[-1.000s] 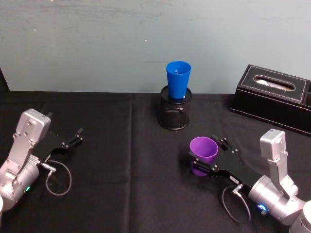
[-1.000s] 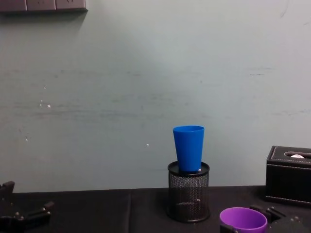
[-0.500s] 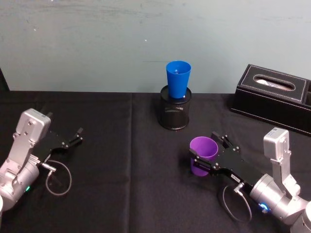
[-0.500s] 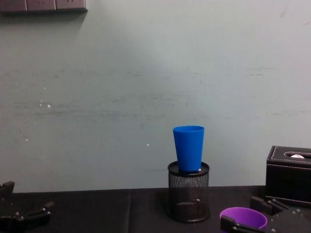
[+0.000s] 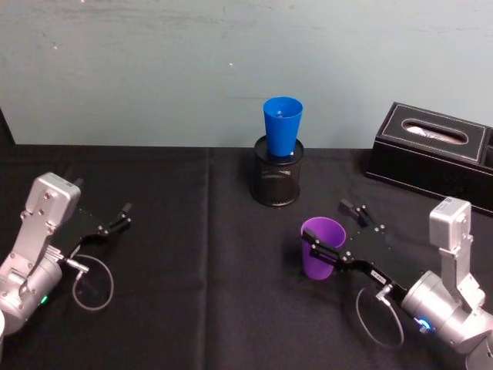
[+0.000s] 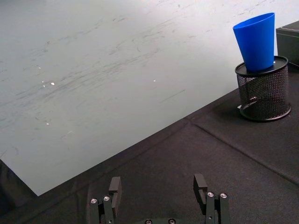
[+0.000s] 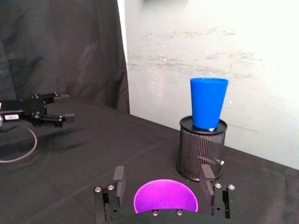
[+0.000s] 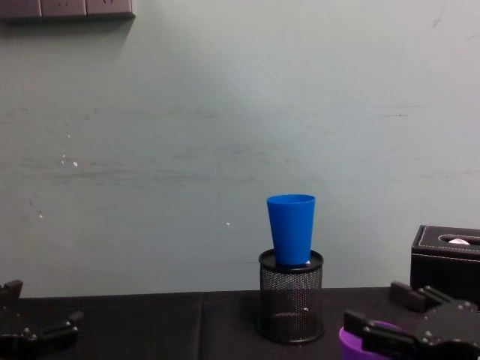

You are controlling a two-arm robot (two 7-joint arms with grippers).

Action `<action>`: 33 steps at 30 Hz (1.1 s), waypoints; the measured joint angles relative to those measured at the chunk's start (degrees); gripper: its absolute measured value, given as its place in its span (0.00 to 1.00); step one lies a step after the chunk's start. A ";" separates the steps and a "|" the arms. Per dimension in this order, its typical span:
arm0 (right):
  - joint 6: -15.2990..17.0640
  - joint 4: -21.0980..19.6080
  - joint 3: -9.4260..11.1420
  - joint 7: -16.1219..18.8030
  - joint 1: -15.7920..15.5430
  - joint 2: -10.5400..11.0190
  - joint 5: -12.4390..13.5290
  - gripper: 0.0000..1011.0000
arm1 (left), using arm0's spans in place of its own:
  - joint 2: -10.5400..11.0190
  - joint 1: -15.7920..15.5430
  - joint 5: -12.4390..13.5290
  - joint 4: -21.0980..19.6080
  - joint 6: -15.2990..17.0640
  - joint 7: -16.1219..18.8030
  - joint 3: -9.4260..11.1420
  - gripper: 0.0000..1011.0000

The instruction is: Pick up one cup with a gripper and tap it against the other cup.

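The purple cup [image 5: 321, 248] stands upright on the black cloth at the front right. My right gripper [image 5: 326, 222] is open around it, one finger on each side of the rim, and the right wrist view shows small gaps between the cup [image 7: 165, 196] and the fingers [image 7: 119, 179]. The blue cup [image 5: 283, 123] stands upright on an upturned black mesh pen holder [image 5: 277, 179] farther back, in the middle, apart from the purple cup. My left gripper [image 5: 123, 216] rests open at the far left, holding nothing.
A black leather tissue box [image 5: 431, 154] sits at the back right, beyond my right arm. A pale wall runs along the table's far edge. Black cloth lies bare between my left gripper and the pen holder.
My right gripper has risen a little around the purple cup, which still stands on the cloth. The right arm has shifted slightly to the right. The left arm has not moved.
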 joint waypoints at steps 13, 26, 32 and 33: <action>0.14 -2.27 0.33 0.10 -0.80 0.52 0.90 0.99 | 0.00 0.00 0.00 0.00 0.00 0.00 0.00 1.00; 0.37 -2.00 0.48 -0.03 -0.70 0.43 0.96 0.99 | 0.00 0.00 0.00 0.00 0.00 0.00 0.00 1.00; 0.30 -1.38 1.51 -1.54 -0.64 0.00 1.12 0.99 | 0.00 0.00 0.00 0.00 0.00 0.00 0.00 1.00; 0.28 -1.31 1.61 -1.65 -0.63 -0.04 1.12 0.99 | 0.00 0.00 0.00 0.00 0.00 0.00 0.00 1.00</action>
